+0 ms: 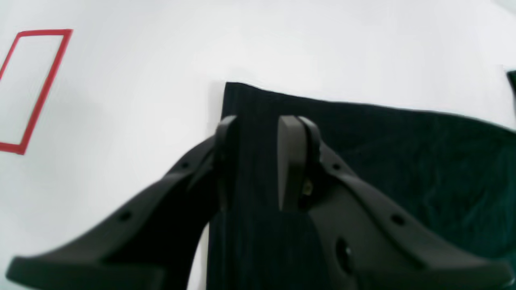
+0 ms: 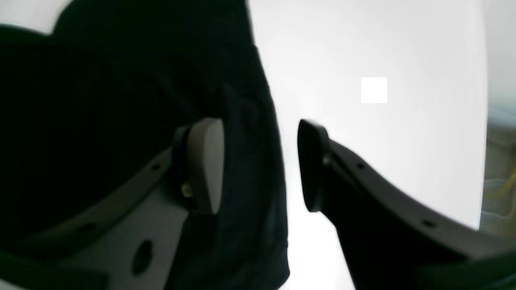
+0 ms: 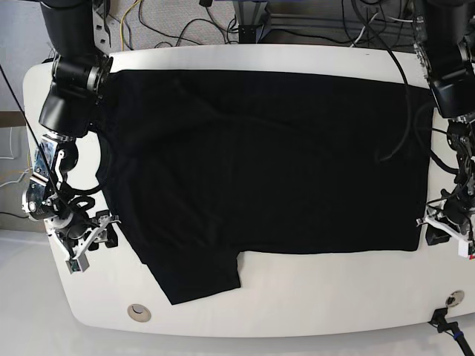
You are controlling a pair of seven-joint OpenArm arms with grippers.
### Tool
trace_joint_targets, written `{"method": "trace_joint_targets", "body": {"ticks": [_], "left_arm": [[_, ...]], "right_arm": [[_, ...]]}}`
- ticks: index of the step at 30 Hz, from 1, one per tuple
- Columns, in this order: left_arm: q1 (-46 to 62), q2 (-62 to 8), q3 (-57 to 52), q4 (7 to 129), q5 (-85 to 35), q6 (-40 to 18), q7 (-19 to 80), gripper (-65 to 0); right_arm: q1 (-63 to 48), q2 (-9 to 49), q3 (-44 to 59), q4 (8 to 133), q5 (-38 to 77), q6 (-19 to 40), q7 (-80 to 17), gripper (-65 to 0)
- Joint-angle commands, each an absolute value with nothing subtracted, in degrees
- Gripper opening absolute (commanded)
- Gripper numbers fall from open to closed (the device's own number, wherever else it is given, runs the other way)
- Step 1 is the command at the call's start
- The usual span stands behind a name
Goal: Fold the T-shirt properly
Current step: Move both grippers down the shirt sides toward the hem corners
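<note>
The black T-shirt [image 3: 267, 163] lies spread flat across the white table [image 3: 312, 304], plain side up; no print shows. One sleeve [image 3: 197, 274] points toward the front edge. My left gripper [image 1: 260, 127] is open, above a corner of the shirt [image 1: 363, 161], with the shirt's side edge running under its left finger; in the base view it [image 3: 436, 226] is at the shirt's right front corner. My right gripper [image 2: 258, 137] is open, with the shirt's edge [image 2: 121, 100] between its fingers; in the base view it [image 3: 93, 237] is at the shirt's left edge.
A red taped rectangle [image 1: 34, 88] is marked on the table left of the shirt corner in the left wrist view. A small white square [image 2: 374, 90] shows on the table. A round hole [image 3: 137, 312] sits near the table's front left. Cables [image 3: 193, 22] hang behind the table.
</note>
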State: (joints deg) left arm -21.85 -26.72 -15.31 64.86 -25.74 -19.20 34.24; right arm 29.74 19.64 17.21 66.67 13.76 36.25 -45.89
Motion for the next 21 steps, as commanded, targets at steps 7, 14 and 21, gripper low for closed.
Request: {"method": "trace_joint_targets", "body": {"ticks": [7,14,21], "left_arm": [[-35.0,-27.6,-13.4,53.3,-24.3,-18.3,28.2,-46.3],[-39.2,-27.5,-10.3,44.0,-21.4,-18.2,24.3,-45.4],[-40.9,-27.7,-8.5,42.7,-21.6,-17.4,24.4,-45.9]], "right_arm": [[41.0,20.8,16.7,51.2,14.9,37.3,-44.1,-35.4],[42.1,20.1,16.6,47.7,15.2,37.2,-44.9,-35.0],[42.9,19.9,16.5,45.6,14.8,36.6,-43.9,-35.1]]}}
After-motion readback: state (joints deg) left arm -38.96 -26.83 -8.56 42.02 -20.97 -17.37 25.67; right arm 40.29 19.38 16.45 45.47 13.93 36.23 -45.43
